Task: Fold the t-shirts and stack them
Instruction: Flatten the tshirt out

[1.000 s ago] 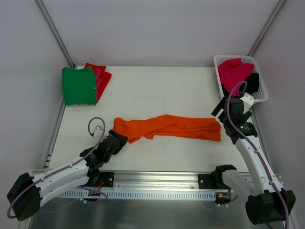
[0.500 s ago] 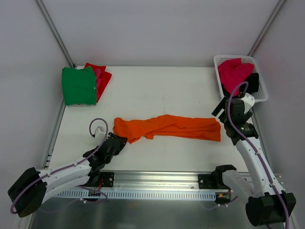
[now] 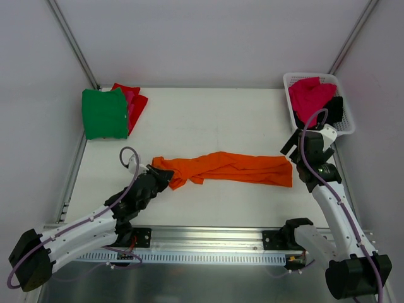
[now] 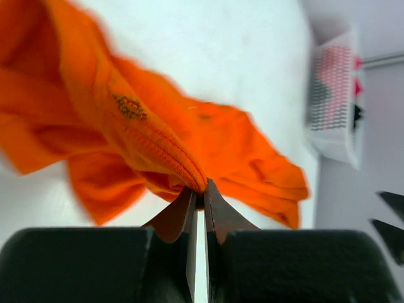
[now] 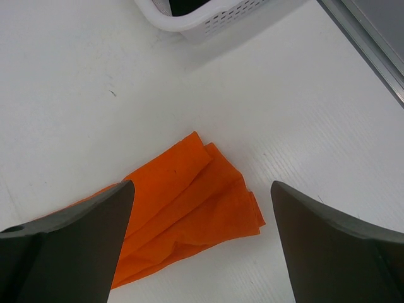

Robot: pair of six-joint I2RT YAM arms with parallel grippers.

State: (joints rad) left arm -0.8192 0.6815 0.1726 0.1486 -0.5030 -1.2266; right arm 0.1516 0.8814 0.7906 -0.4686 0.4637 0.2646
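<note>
Left wrist view shows the left end effector [image 4: 197,189] pinched shut on a hem ridge of the orange t-shirt [image 4: 158,145], a twisted band across mid-tabletop [image 3: 208,120] with its 9 o'clock end in that grip; the right end effector [image 5: 201,189] hangs wide and empty over the 3 o'clock end. Step judged: spreading before the fold, so the next move likely calls for the left alone to swing its end toward the back left and let go, the right staying open and still. Surface is white and matte, with the green t-shirt [image 3: 104,113] partly over a red t-shirt [image 3: 137,104] at 10 o'clock, a white basket [image 3: 285,82] with the magenta t-shirt [image 3: 309,95] at 2 o'clock, and pale walls behind.
</note>
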